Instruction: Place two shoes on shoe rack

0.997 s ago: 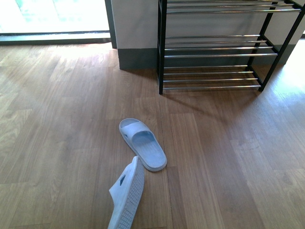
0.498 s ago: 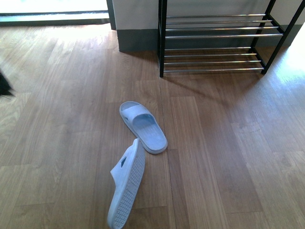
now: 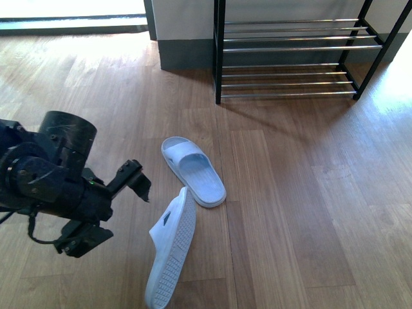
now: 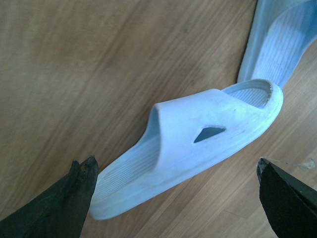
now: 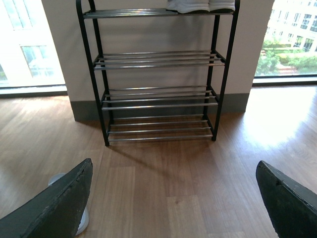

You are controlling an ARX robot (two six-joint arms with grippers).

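The two pale blue slides lie mid-floor, well apart from the shoe rack [image 3: 290, 64], which stands at the far edge of the wooden floor [image 3: 309, 193] against the grey-based wall [image 3: 183, 26]. The upright slide [image 3: 193, 181] rests flat on its sole, with one end pointing toward the rack. The tipped slide [image 3: 170, 254] lies on its side just nearer the robot, its treaded sole facing right. Its far end sits at the upright slide's edge, though I cannot tell if they touch.

The left gripper [image 4: 174, 171] is low over the floor to the left of the tipped slide. Its fingers are spread wide and hold nothing. In the left wrist view the slide's strap, with a small triangular cut-out, shows between them.

The right gripper [image 5: 173, 168] is also spread and empty, facing the rack. All four tiers of silver rods show there, with white soles [image 5: 200, 6] resting on the top tier.
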